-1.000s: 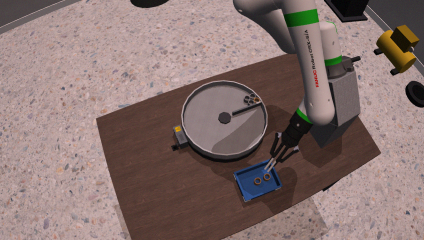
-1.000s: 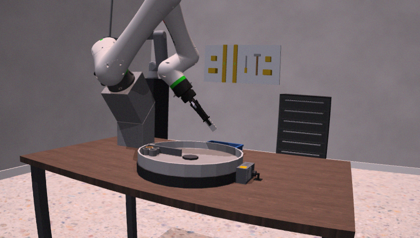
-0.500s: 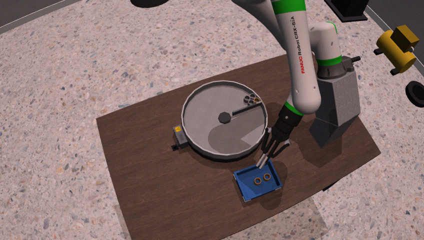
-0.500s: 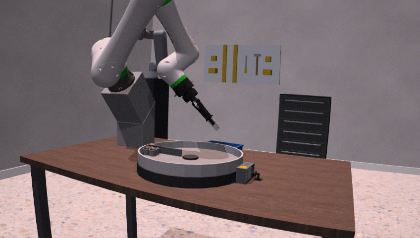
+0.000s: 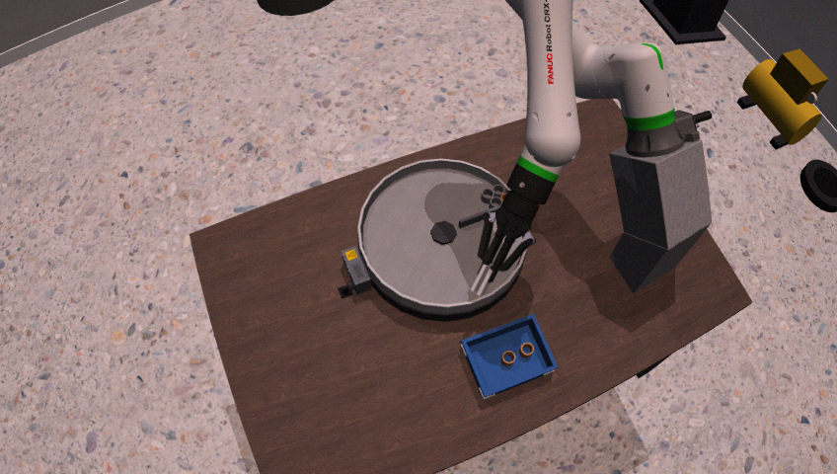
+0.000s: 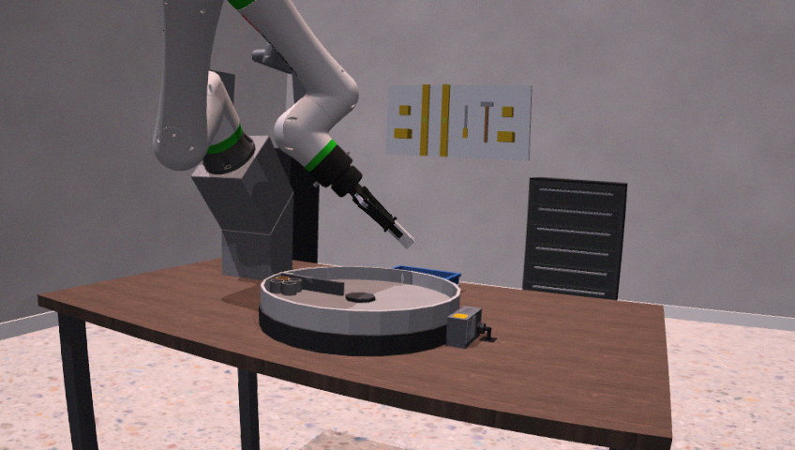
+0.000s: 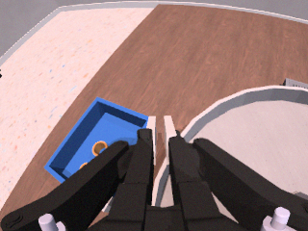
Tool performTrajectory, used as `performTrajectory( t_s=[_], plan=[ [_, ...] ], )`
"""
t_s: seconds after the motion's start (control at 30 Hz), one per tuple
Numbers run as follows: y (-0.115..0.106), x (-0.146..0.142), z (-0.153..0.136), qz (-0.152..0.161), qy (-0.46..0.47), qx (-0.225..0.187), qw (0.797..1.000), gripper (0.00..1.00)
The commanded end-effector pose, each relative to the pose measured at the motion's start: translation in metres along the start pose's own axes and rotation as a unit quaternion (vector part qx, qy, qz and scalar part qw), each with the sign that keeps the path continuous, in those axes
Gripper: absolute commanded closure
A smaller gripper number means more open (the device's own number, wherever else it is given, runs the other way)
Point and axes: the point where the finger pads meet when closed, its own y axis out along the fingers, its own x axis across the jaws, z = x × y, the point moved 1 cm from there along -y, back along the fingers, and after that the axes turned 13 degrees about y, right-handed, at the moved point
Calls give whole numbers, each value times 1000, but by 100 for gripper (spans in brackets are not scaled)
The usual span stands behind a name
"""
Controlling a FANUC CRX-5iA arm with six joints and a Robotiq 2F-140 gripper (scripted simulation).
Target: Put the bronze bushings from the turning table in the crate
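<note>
My pincer point(image 5: 483, 285) is nearly shut and empty above the turntable's point(image 5: 384, 199) four-o'clock rim. Two bronze rings point(image 5: 516, 354) lie in the crate point(image 5: 489, 383); the remaining cluster point(image 5: 493, 195) waits at two o'clock.

a dark wooden bench point(image 5: 329, 352) stands on a speckled floor point(image 5: 176, 117). a small grey box with a yellow label point(image 5: 355, 269) sits on the bench well in from its left edge. past the bench's far right corner lie a yellow machine point(image 5: 784, 100) and a black disc point(image 5: 820, 185). on the grey wall hangs a tool board point(image 6: 458, 121); lower, a dark drawer cabinet point(image 6: 574, 236) stands on the floor.
</note>
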Motion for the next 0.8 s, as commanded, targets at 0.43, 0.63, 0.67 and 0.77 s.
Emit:
performTrajectory(
  t_s=[0.43,0.63,0.67,0.77],
  plan=[
    [-116,159,-61,6,-56,-11,998,94],
    [-155,190,-99,-9,-77,-34,996,94],
    [-160,193,-104,-11,-80,-38,996,94],
    [-173,201,-117,-16,-86,-48,995,94]
  ],
)
